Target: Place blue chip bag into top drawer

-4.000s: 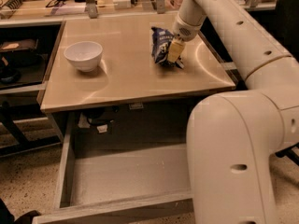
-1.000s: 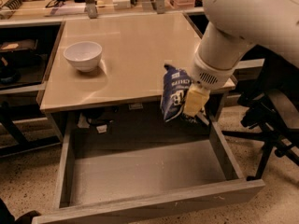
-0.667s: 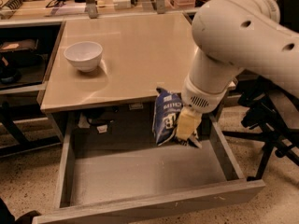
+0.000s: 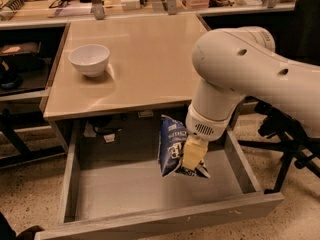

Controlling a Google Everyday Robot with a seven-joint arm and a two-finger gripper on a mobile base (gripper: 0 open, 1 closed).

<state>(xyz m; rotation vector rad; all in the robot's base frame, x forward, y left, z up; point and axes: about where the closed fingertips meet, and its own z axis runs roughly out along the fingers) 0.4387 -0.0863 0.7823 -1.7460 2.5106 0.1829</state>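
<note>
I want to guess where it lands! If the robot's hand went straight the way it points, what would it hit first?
The hand, holding the blue chip bag above the open top drawer, points down. Probably the drawer's bare grey bottom comes first, with the bag's lower edge touching.

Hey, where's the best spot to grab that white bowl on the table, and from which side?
Take the white bowl by its rim, from straight above, one finger inside and one outside: it stands upright, mouth up, and its rounded wall would likely slip a side grip. The claw is over the top drawer, shut on the blue chip bag.
</note>
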